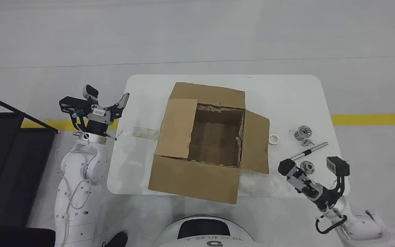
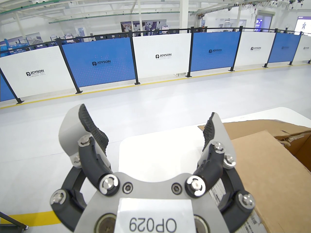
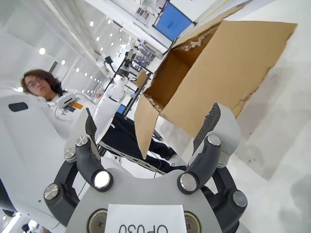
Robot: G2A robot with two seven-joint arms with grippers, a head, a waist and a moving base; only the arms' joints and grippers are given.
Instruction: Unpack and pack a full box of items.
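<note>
the brown cardboard box (image 1: pixel 210 142) stands in the middle of the white round-cornered table (image 1: pixel 290 92), three flaps folded outward, the left one inward over part of the opening, and its brown floor in view from above. to its right lie a small white ring (image 1: pixel 274 138), a round silver metal fitting (image 1: pixel 302 131), a thin silver metal rod (image 1: pixel 310 147) and a second round silver metal part (image 1: pixel 307 167), all apart from the box. the right gripper (image 1: pixel 312 164) hangs over the table's near right corner, fingers spread wide and holding nothing; from above the second part shows beside them, and i cannot tell whether it is touched. its wrist view faces the box's (image 3: pixel 218 69) torn right flap past the spread right gripper (image 3: pixel 152 111). the left gripper (image 1: pixel 108 96) sits just outside the table's left edge, also spread wide and holding nothing (image 2: pixel 147 112), with the box (image 2: pixel 262 166) to one side. a strip of clear tape (image 1: pixel 139 131) lies on the white band left of the box.
</note>
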